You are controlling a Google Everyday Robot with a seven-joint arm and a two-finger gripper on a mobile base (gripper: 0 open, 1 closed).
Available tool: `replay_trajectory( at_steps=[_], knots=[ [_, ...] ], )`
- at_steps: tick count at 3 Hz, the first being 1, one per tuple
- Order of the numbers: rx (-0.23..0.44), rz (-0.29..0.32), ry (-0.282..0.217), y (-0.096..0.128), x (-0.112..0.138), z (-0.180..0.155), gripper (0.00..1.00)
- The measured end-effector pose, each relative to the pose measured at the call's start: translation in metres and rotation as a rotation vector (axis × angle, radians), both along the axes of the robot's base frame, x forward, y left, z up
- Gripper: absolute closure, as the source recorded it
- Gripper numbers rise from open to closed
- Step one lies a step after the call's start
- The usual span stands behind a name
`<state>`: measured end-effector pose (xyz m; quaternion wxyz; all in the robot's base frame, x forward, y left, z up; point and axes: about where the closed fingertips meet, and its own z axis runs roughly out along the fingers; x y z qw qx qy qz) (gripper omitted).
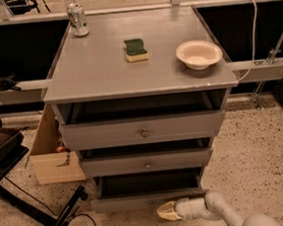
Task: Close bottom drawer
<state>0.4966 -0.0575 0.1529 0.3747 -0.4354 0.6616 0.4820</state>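
Observation:
The bottom drawer is the lowest, narrowest grey front of the cabinet. It stands partly pulled out, with a dark gap showing its inside above the front. Its knob is hidden. My gripper is at the bottom of the view, its cream tip pointing left, right against the lower right part of that drawer front. The white arm runs off to the lower right.
The middle drawer and top drawer also stand a little open. On the cabinet top are a can, a green sponge and a white bowl. A cardboard box and a black stand are at the left.

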Motion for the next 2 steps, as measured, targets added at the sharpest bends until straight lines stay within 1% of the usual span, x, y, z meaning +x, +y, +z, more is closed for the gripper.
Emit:
replay_trajectory(
  at_steps=[1,2],
  knots=[
    [-0.097,-0.013,0.009,-0.002,0.016,-0.041,1.00],
    [-0.136,-0.030,-0.006,-0.010,0.028,-0.049,1.00]
  ],
)
